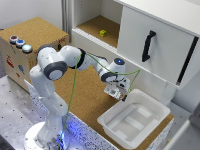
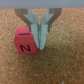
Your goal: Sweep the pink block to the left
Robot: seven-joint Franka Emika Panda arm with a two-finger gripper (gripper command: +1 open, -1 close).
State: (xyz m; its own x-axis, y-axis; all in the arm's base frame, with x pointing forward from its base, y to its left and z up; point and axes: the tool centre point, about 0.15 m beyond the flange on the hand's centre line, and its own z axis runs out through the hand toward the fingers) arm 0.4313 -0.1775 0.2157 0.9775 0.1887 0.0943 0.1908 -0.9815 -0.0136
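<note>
Pink block [image 2: 24,41] beside nearly closed, empty fingers [image 2: 42,40]; hidden in exterior view.

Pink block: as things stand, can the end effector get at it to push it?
Probably yes. In the wrist view the pink block sits on the cork right beside the end effector, with nothing between them; whether they touch is unclear.

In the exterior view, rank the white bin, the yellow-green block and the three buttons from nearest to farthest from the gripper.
Measured from the gripper:
1. White bin: right beside the gripper, toward the exterior view's right and lower part.
2. Yellow-green block: up on the open cabinet shelf, above the gripper in the picture.
3. Three buttons: on top of the box at the exterior view's far left.
</note>
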